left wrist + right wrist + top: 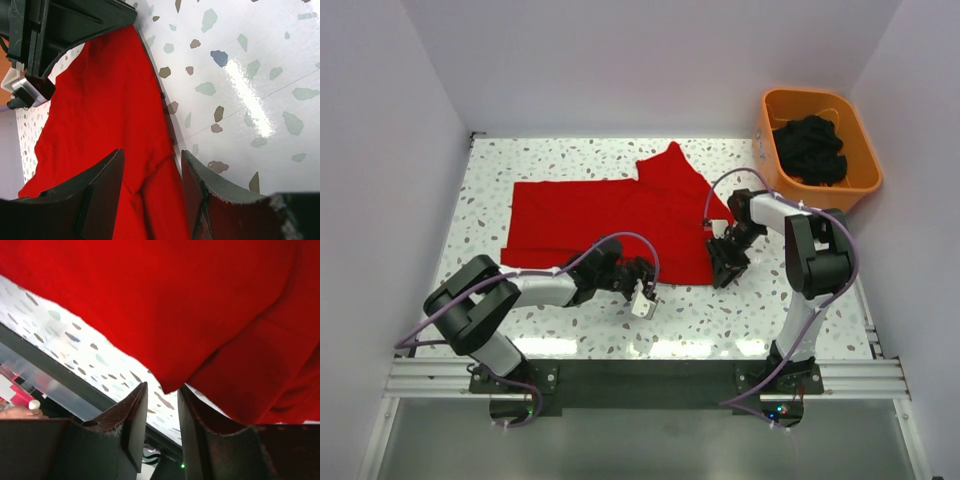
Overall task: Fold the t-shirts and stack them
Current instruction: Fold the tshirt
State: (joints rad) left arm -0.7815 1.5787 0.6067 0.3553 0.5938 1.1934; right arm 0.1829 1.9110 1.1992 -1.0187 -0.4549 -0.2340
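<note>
Top view: a red t-shirt (610, 220) is spread on the speckled bench (740, 320). Left wrist: the left claw (151, 155) is held apart, the shirt's hem lying between its fingers. Right wrist: the right claw (162, 387) is seen narrowly apart, a shirt corner at the gap.

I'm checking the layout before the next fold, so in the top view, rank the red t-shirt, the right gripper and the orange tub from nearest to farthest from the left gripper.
1. The red t-shirt: its near hem lies right at the left gripper.
2. The right gripper: off to the right, at the shirt's right corner.
3. The orange tub: far right corner of the table.
</note>
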